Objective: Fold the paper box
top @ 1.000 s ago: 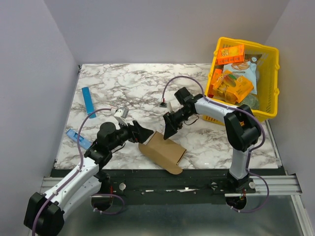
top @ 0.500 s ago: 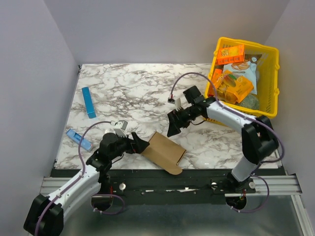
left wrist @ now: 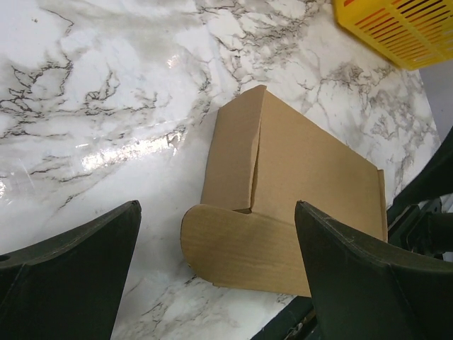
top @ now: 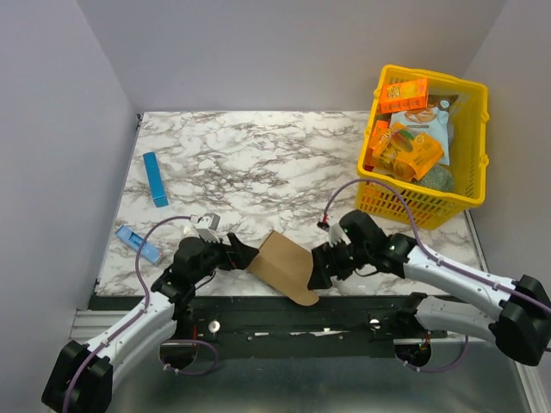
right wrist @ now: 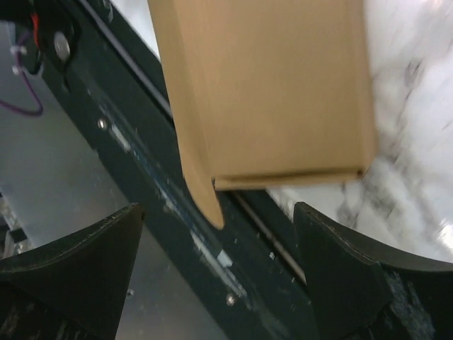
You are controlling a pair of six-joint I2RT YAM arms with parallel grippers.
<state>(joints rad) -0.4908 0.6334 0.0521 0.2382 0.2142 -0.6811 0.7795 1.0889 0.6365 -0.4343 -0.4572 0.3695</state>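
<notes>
Brown paper box [top: 284, 261] between left claw [top: 246, 255], right claw [top: 319, 269]: both wide-open.

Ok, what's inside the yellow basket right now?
The yellow basket holds orange snack boxes and a pale snack bag, piled near its rim. Whatever lies beneath them is covered.

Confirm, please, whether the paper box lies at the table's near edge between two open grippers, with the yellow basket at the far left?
No: the top external view shows the yellow basket at the far right, not left. The rest holds: the paper box lies at the near edge between the left gripper and right gripper, both open.
</notes>
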